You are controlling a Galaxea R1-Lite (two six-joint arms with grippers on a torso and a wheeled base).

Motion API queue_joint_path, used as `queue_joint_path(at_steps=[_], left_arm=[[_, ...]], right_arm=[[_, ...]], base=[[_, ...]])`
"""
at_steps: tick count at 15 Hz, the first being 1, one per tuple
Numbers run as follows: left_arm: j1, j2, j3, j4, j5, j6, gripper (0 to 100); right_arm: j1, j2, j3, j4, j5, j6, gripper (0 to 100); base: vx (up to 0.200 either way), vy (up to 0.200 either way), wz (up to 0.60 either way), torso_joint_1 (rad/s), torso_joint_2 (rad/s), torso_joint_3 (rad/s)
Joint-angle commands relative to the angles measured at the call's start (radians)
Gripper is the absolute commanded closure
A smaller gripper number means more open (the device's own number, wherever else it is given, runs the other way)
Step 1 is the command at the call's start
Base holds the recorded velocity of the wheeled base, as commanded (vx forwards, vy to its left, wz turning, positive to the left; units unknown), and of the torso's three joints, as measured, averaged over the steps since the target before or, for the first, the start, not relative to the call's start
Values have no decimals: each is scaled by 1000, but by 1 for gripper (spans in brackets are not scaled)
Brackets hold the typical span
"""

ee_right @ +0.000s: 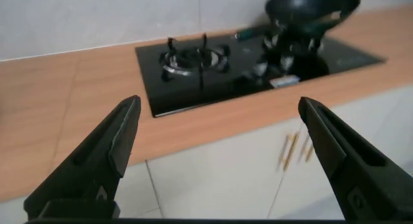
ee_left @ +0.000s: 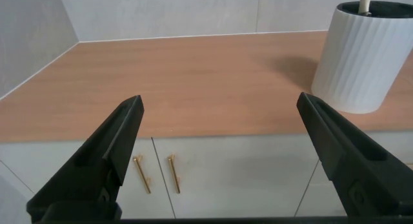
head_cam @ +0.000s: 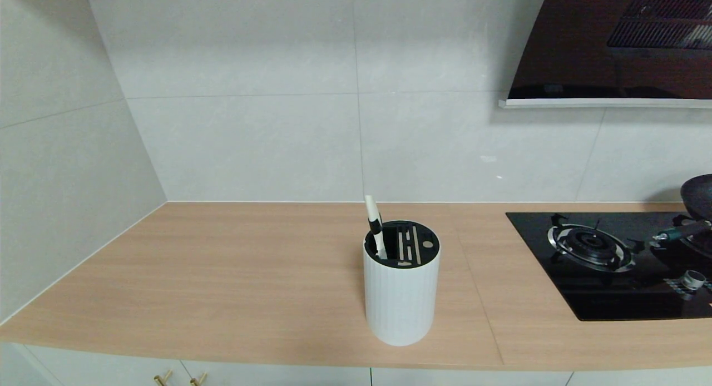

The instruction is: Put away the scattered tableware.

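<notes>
So the white ribbed cylindrical utensil holder (head_cam: 400,297) with the black slotted top is standing upright a bit right of centre in the lower half of the head view, on the light wooden countertop (head_cam: 222,275). A white utensil handle with a black band (head_cam: 375,226) is sticking up out of the holder's left-hand opening, leaning slightly toward the upper left. At the right edge of the frame a black glass gas hob (head_cam: 612,286) is sitting flush in the counter, well apart from the holder. A dark round pan (head_cam: 698,197) is resting on its far-right burner with its handle pointing left. The dark glossy range hood (head_cam: 612,41) is hanging in the upper right corner against the pale grey tiled wall (head_cam: 250,141). Two small brass cabinet handles (head_cam: 161,379) are peeking in at the bottom left. The left gripper (ee_left: 219,102) is hanging out in front of the counter edge, facing the holder, with its two black fingers spread wide and gripping nothing. The right gripper (ee_right: 218,102) is doing the same thing facing the hob and pan, with its fingers wide apart and nothing held.
</notes>
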Motion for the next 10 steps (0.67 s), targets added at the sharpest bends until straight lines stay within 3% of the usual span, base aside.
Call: queue_joint_path(at_steps=[1,2,4,10], left_arm=[[0,2,0,1,1,-7,0],[0,2,0,1,1,-9,0],[0,2,0,1,1,-9,0],[0,2,0,1,1,-9,0]], right_arm=[[-14,-46,0,1,149,37,0],[-14,-46,0,8,265,98,0],[-14,-45,0,64,345,86,0],[-10,-46,0,53,354,70,0]], base=[[0,0,0,0,0,0],[0,0,0,0,0,0],[0,0,0,0,0,0],[0,0,0,0,0,0]])
